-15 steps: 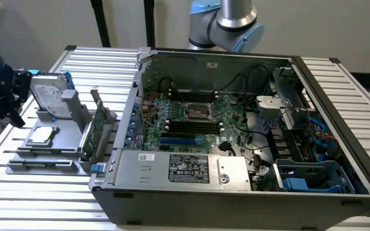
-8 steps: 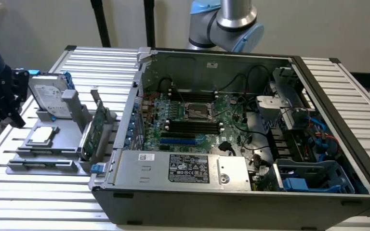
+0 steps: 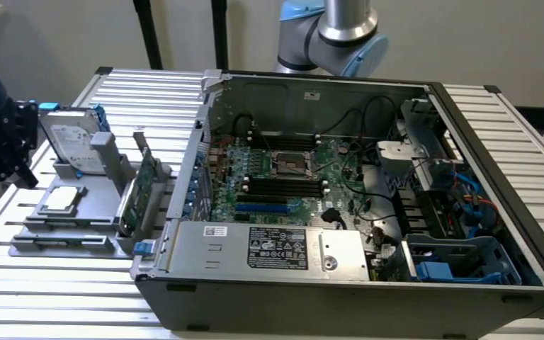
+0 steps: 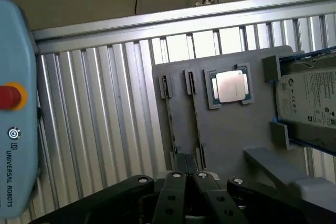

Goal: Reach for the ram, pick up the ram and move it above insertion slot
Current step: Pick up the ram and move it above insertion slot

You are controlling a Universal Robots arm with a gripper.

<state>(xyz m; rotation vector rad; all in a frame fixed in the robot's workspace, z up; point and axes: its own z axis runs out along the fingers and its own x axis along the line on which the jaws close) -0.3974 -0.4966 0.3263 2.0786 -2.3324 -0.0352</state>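
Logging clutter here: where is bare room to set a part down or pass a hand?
Free: the slatted table on the camera's side of the grey holder, and the same table on the exterior view's right of the computer case. Crowded: inside the case, and the holder with its hard drive and card.

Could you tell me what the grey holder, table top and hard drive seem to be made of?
The grey holder looks like matte plastic: dull, even grey, no glare. The table top seems to be bare aluminium: ribbed silver slats catching light. The hard drive looks metal-cased: silvery face under a white label.
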